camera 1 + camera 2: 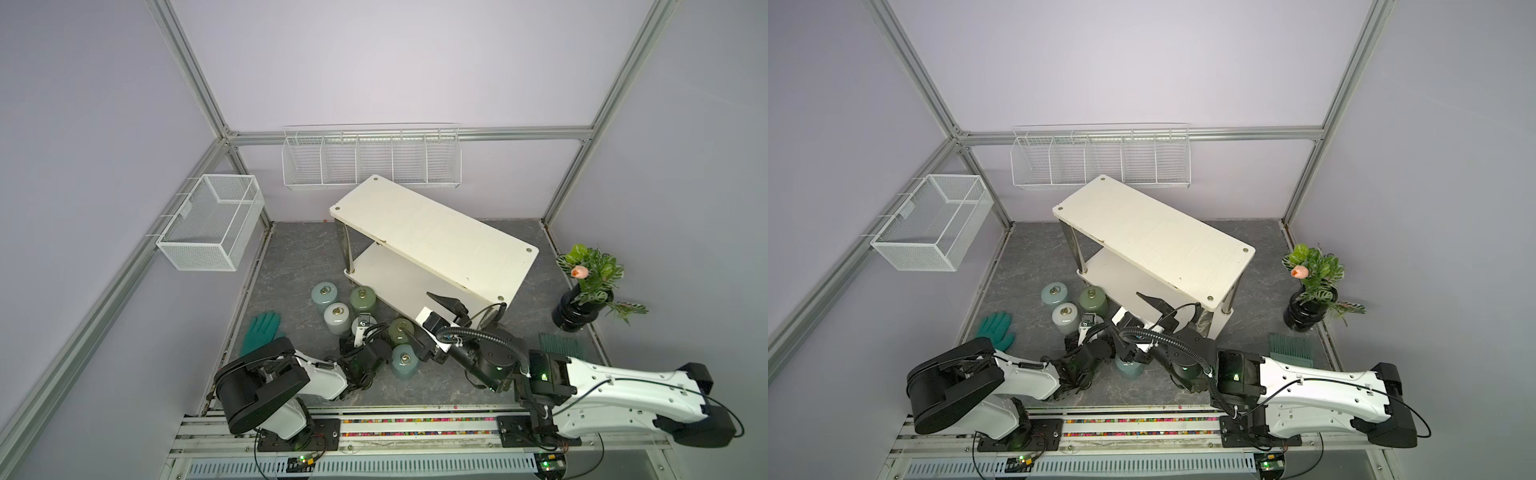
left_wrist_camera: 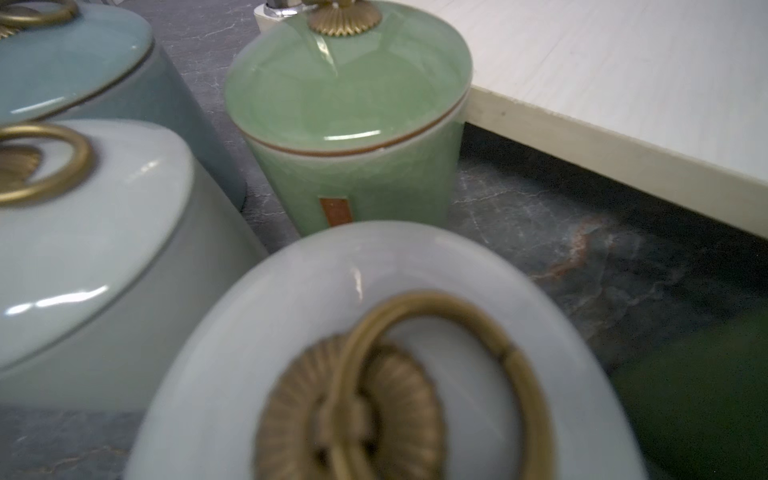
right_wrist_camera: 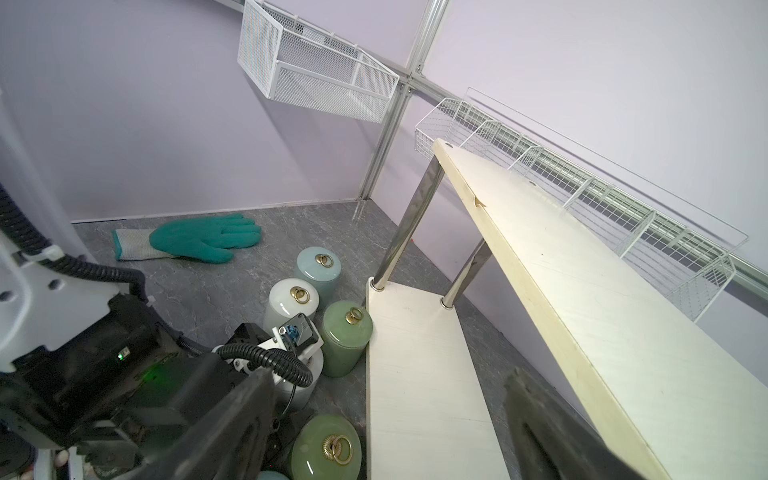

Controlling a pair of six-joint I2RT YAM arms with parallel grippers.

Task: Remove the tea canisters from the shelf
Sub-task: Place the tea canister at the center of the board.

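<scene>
Bare shelf (image 1: pixel 432 232); all six tea canisters (image 1: pixel 337 316) stand clustered on the table (image 1: pixel 291 266) at its 8 o'clock. The left gripper (image 1: pixel 362 328) hovers over a pale canister (image 2: pixel 374 291), its fingers hidden. The right gripper (image 3: pixel 390 376) gapes empty beside the shelf. Best for the left to rise straight, sparing neighbours.

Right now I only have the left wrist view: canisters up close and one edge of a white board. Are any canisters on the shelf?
Observer: No. Both tiers of the shelf look bare in both top views and the right wrist view.
Operator: Good. Where is the right arm, before I move mine?
Observer: The right gripper hangs over the lower tier, jaws open with nothing between them.
</scene>
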